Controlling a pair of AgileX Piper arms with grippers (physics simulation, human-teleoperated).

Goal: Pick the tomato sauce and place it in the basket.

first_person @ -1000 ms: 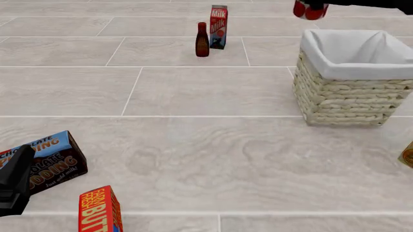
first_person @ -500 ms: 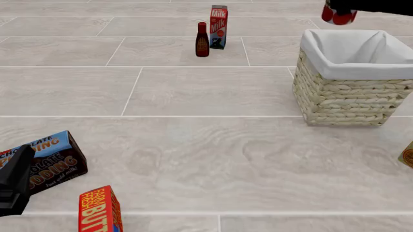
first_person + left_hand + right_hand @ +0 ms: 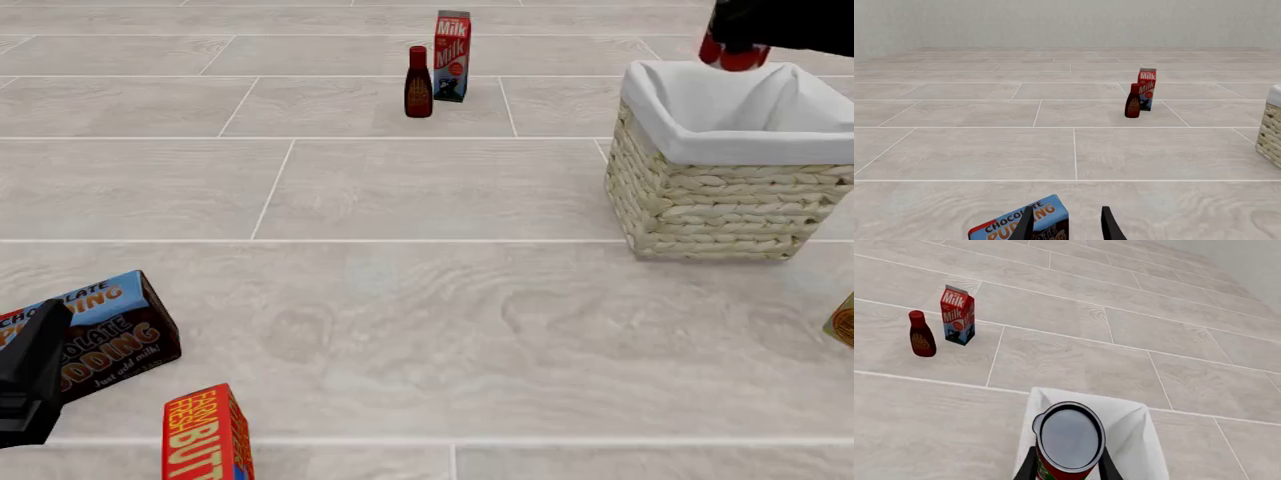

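My right gripper (image 3: 737, 42) is shut on the tomato sauce (image 3: 735, 55), a small red can with a grey top (image 3: 1069, 437). It holds the can above the far edge of the basket (image 3: 721, 205), a cream wicker basket with a white cloth lining (image 3: 1131, 432). My left gripper (image 3: 1066, 227) is open and empty low at the near left, over the chocolate pudding box (image 3: 1029, 224). In the front view only a dark part of the left arm (image 3: 30, 370) shows.
A dark red-brown bottle (image 3: 419, 83) and a milk carton (image 3: 453, 55) stand at the far middle. The chocolate pudding box (image 3: 94, 335) and a red butter box (image 3: 207, 435) lie at the near left. An orange object (image 3: 842, 322) sits at the right edge.
My right gripper has carried the tomato sauce to the right and slightly down, from left of the basket's far corner to above its far rim. The left arm has not moved.
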